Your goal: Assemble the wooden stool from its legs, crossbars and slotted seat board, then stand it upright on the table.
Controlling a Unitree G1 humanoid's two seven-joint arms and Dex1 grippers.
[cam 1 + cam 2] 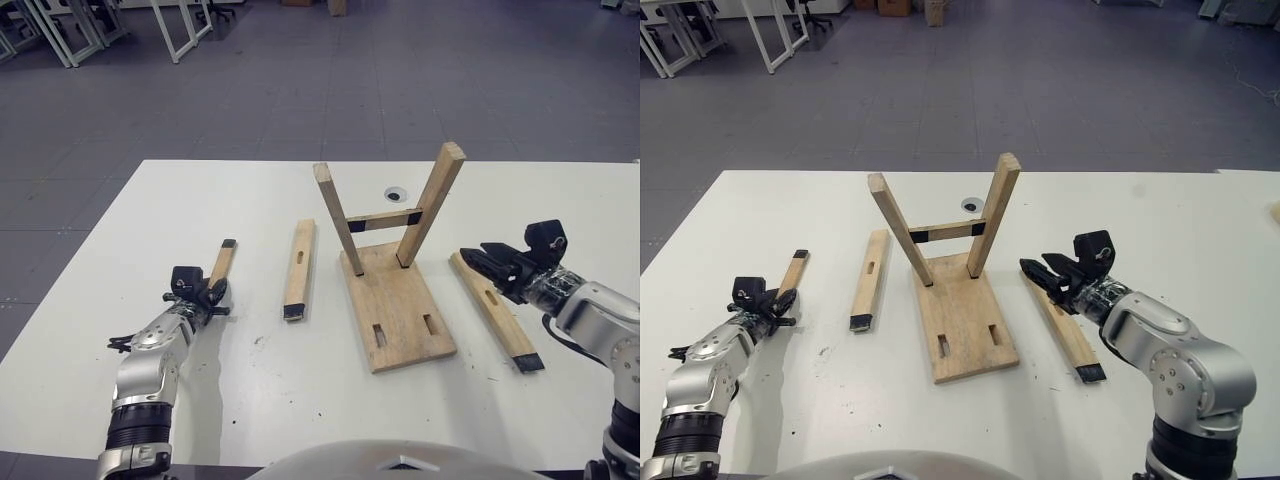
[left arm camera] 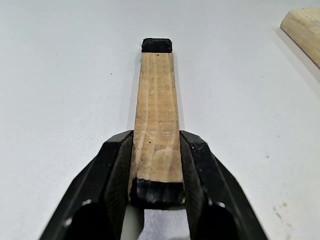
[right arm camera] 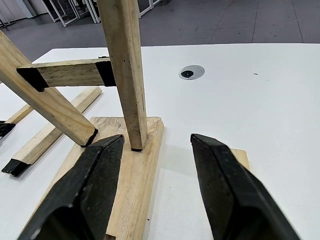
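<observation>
The slotted seat board [image 1: 403, 310] lies flat on the white table. Two legs [image 1: 431, 205] stand tilted in its far slots, joined by a crossbar [image 1: 384, 220]. A short loose crossbar [image 2: 157, 95] with black ends lies at the left; my left gripper [image 1: 208, 293] is shut on its near end, a finger pressed to each side. A loose slotted leg [image 1: 298, 268] lies between it and the board. Another loose leg [image 1: 497, 312] lies right of the board. My right gripper [image 3: 157, 138] hangs open over that leg's far end, pointing at the standing legs.
A round cable grommet [image 1: 396, 192] sits in the table behind the stool parts. The table's near edge [image 1: 60, 440] runs close to both arms. Bare tabletop stretches to the far left and far right.
</observation>
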